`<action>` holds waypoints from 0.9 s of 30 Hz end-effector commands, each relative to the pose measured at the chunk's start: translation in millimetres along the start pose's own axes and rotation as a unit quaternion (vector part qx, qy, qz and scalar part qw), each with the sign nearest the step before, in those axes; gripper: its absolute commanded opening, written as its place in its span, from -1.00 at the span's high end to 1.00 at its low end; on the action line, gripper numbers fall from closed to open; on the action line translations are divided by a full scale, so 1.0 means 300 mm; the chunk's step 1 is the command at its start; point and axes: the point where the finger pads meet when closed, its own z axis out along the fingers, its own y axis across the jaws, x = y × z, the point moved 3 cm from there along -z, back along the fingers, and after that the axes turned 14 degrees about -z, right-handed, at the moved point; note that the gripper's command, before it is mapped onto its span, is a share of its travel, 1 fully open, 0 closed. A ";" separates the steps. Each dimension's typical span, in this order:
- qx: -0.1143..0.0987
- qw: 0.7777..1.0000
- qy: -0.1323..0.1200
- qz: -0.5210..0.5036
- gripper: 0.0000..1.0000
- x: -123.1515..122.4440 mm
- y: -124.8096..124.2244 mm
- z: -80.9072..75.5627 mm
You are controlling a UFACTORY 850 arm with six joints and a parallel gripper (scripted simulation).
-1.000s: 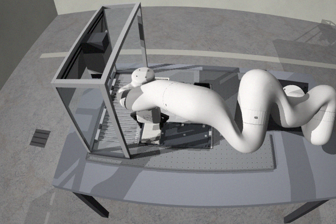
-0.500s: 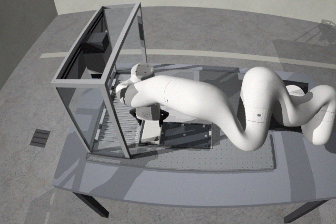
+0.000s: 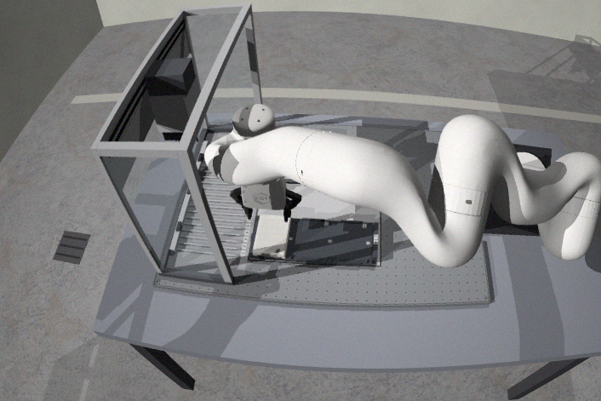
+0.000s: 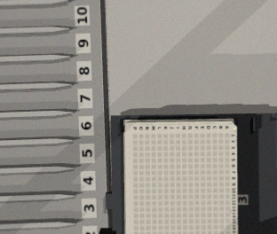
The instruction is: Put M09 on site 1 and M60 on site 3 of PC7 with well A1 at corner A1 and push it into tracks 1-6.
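Note:
The dark plate carrier PC7 [image 3: 329,241] lies on the apron in front of the rails, its long side pointing away from them. A white 384-well plate, M60 [image 3: 268,236], sits on the carrier's end nearest the rails. In the wrist view M60 [image 4: 179,177] lies flat inside the dark frame beside the site label 3 [image 4: 242,199], with its letter row along the top edge. My gripper [image 3: 267,215] hangs just above this plate, open and empty. One of its fingertips just shows in the wrist view. The rest of the carrier looks dark. The nests are hidden behind my arm.
The loading rails [image 4: 27,113] run off to the left, with track numbers 2 to 10 [image 4: 86,126] printed along the apron edge. The instrument's glass enclosure frame [image 3: 194,144] stands over the rails, close to my wrist. The perforated base plate [image 3: 363,284] lies in front of the carrier.

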 end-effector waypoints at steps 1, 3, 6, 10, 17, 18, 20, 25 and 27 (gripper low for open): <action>0.001 1.000 0.000 0.000 -1.00 0.000 -0.002 -0.026; 0.001 1.000 0.000 0.000 -1.00 0.000 -0.002 -0.037; 0.001 1.000 0.000 0.000 -1.00 0.000 -0.002 -0.054; 0.001 1.000 0.000 0.000 -1.00 0.000 -0.002 -0.076; 0.001 1.000 0.000 0.000 -1.00 0.000 -0.002 -0.097; 0.001 1.000 0.000 0.000 -1.00 0.000 -0.002 -0.097; 0.001 1.000 0.000 0.000 -1.00 0.000 -0.002 -0.097; 0.001 1.000 0.000 0.000 -1.00 0.000 -0.002 -0.097; 0.001 1.000 0.000 0.000 -1.00 0.000 -0.002 -0.097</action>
